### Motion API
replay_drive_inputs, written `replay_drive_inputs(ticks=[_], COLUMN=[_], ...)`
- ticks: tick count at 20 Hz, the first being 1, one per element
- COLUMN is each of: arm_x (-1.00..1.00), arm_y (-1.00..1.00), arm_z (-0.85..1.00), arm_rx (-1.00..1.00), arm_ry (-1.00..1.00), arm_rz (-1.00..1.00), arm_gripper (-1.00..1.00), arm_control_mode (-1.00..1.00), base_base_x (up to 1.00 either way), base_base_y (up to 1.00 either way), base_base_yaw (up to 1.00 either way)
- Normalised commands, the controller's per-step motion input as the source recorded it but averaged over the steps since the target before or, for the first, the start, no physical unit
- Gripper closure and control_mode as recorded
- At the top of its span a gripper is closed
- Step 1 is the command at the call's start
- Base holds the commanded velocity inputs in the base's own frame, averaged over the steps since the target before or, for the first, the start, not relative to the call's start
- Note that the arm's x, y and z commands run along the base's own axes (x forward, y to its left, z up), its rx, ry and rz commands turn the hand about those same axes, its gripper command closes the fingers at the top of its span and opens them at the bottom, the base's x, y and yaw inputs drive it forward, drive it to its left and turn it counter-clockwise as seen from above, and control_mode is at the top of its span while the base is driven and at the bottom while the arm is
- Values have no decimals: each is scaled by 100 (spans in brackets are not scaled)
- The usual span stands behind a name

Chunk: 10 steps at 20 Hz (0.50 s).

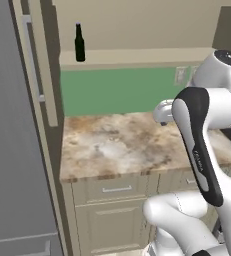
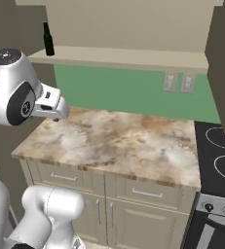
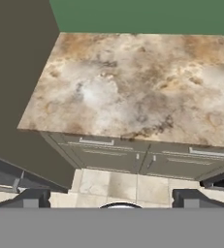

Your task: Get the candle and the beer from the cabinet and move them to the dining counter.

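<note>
One beer (image 1: 79, 43) bottle stood at the upper left of the frame. One stone worktop (image 2: 119, 141) was present. Two wall outlets (image 2: 178, 82) were counted at upper right. Two drawers (image 3: 147, 152) sat below the top. One stove (image 2: 216, 160) showed two burner rings at right. One gripper (image 3: 111, 197) carried two fingertips (image 3: 33, 197).

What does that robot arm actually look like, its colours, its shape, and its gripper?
The arm is glossy white with rounded, tube-like segments and a black band along one link, bearing faint small lettering. A round dark cap tops one joint. The gripper ends in two small dark blocky fingertips. No loose cables show.
</note>
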Motion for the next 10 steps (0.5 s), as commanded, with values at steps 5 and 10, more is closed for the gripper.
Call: replay_drive_inputs(ticks=[5, 10], arm_x=[0, 0], arm_y=[0, 0], arm_z=[0, 0], arm_rx=[0, 0], arm_ry=[0, 0], arm_rz=[0, 0], arm_gripper=[-100, -100], arm_control_mode=[100, 100], base_base_x=[47, 33], base_base_y=[1, 3], base_base_yaw=[9, 5])
